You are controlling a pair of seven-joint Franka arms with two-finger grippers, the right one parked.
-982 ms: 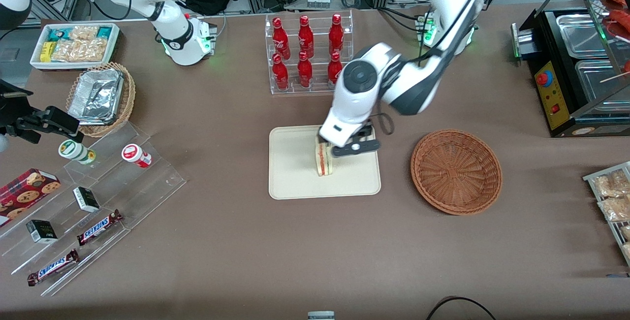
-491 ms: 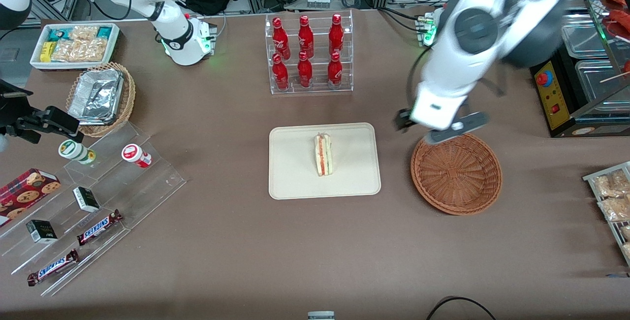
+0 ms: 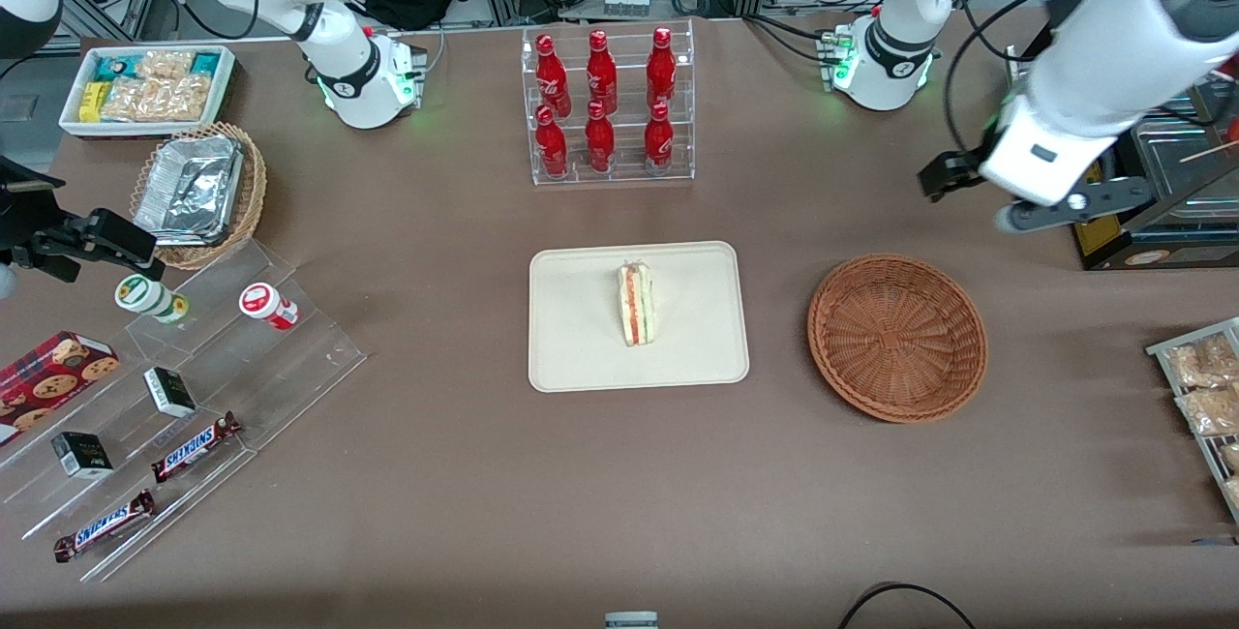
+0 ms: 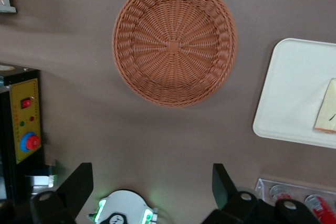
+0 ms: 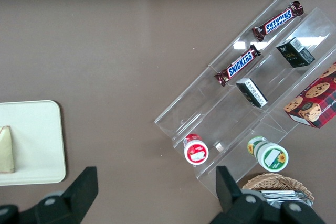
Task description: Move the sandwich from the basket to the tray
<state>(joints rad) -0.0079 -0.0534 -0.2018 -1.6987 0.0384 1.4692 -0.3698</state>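
I see the sandwich (image 3: pixel 636 305) standing on edge near the centre of the tray (image 3: pixel 581 358), mid-frame in the front view, its long axis running from the bottle rack (image 3: pixel 608 106) above it down toward the camera. Its red-orange and green filling faces up. Nothing touches it. The basket (image 3: pixel 897 337) sits to the right of the tray in that picture, well apart from it, and in my wrist camera the basket (image 4: pixel 174 40) shows bare weave with nothing in it. The same camera catches a corner of the tray (image 4: pixel 289 98) with an edge of the sandwich (image 4: pixel 326 108) on it.

My gripper (image 3: pixel 1007 198) hangs at the upper right of the front view, above the table, up and to the right of the basket, next to the black machine (image 3: pixel 1113 213). Its jaws stand wide apart and hold nothing; the wrist camera shows one dark finger (image 4: pixel 79 184) set far from its partner.

I judge the placing done. The sandwich lies far off from the jaws, past the basket, so any further move is only a retreat.
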